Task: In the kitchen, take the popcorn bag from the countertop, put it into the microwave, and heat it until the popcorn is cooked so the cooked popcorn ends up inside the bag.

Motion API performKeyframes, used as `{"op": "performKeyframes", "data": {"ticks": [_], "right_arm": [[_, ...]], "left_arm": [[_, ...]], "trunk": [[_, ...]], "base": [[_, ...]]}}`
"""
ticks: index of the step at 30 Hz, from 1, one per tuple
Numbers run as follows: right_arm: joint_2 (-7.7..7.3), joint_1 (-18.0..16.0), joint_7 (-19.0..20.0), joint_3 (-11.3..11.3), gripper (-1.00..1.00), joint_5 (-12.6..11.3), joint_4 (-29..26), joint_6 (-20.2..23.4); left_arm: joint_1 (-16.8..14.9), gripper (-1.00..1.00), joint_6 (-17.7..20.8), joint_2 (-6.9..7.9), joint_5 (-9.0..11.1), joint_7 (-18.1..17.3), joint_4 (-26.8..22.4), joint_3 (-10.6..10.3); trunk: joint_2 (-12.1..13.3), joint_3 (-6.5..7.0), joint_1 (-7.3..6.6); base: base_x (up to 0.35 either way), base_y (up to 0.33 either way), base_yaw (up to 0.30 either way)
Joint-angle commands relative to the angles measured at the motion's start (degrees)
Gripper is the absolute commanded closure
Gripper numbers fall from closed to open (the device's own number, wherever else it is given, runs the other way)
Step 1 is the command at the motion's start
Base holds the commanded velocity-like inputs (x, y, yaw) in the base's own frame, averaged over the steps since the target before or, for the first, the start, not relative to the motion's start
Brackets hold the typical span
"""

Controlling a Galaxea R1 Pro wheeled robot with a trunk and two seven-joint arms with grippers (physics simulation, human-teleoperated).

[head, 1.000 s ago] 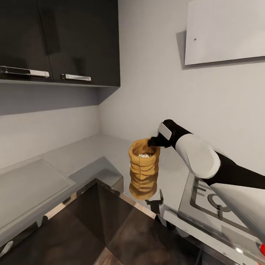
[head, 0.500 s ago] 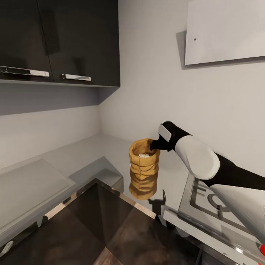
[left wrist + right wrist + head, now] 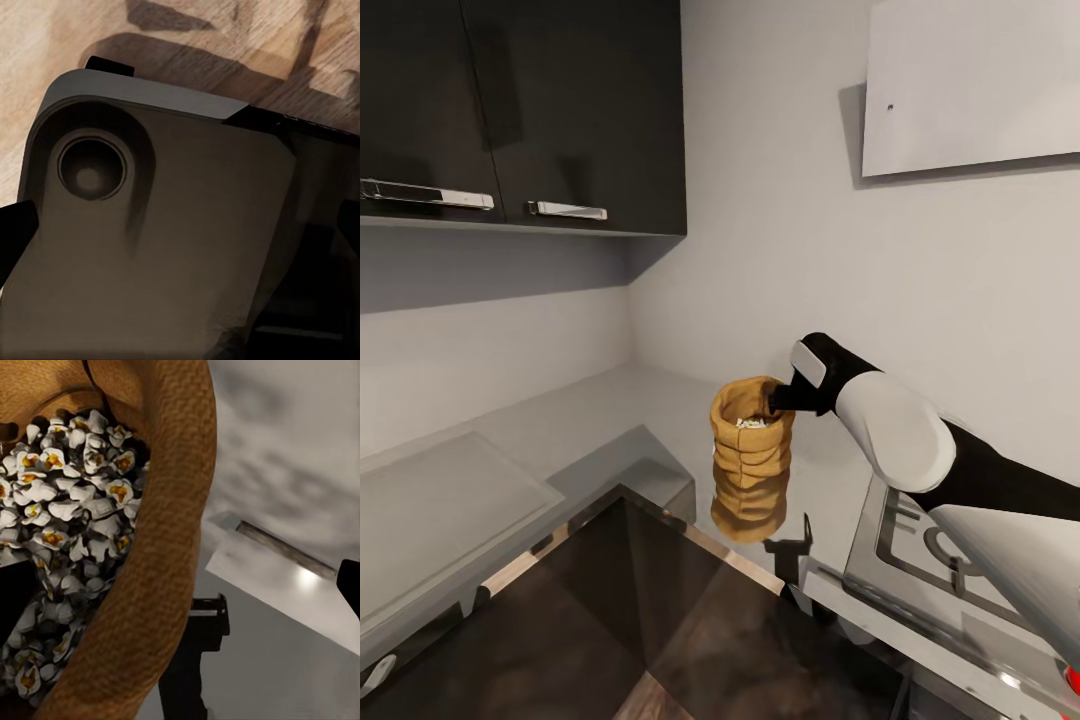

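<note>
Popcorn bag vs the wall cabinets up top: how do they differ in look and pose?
The popcorn bag is tan, wrinkled and soft; the wall cabinets are dark, flat-fronted and rigid. The bag is small and open at the top, with popcorn showing inside; the cabinets are large, with their doors closed. The bag sits at the right gripper, which is at its rim, above the countertop; the cabinets are fixed to the wall. Both are containers.

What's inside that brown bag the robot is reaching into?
The bag holds popcorn, a heap of white popped pieces with yellow centres, lying well below the rim. The right gripper is at the rim; the bag's wall covers whatever lies beneath the top layer.
</note>
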Motion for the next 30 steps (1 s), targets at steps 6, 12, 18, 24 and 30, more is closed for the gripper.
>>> {"op": "performKeyframes", "data": {"ticks": [6, 12, 18, 24, 30], "right_arm": [[0.04, -0.02, 1.65, -0.49, -1.00, 0.05, -0.09, 1.45], [0.04, -0.02, 1.91, -0.49, -1.00, 0.01, -0.09, 1.60], [0.04, 0.02, 1.92, -0.44, -1.00, 0.01, -0.09, 1.59], [0.04, 0.00, 1.92, -0.49, -1.00, -0.01, -0.09, 1.88], [0.04, 0.02, 2.08, -1.79, -1.00, -0.70, -2.29, 6.66]], "left_arm": [[0.01, -1.00, 0.08, -0.01, 0.28, -0.22, -0.07, 0.26], [0.01, -1.00, 0.08, 0.06, 0.34, -0.25, -0.07, 0.31], [0.01, -1.00, 0.08, 0.04, 0.30, -0.25, -0.07, 0.29], [0.01, -1.00, 0.08, 0.00, 0.33, -0.20, -0.07, 0.30], [0.01, -1.00, 0.08, 0.01, 0.35, -0.20, -0.07, 0.31]], "trunk": [[-0.03, -0.06, 0.00], [-0.03, -0.06, 0.00], [-0.03, -0.06, 0.00], [-0.03, -0.06, 0.00], [-0.03, -0.06, 0.00]], "base": [[0.000, 0.000, 0.000], [0.064, 0.000, 0.000], [0.079, 0.000, 0.000], [0.003, 0.000, 0.000], [0.000, 0.000, 0.000]]}}
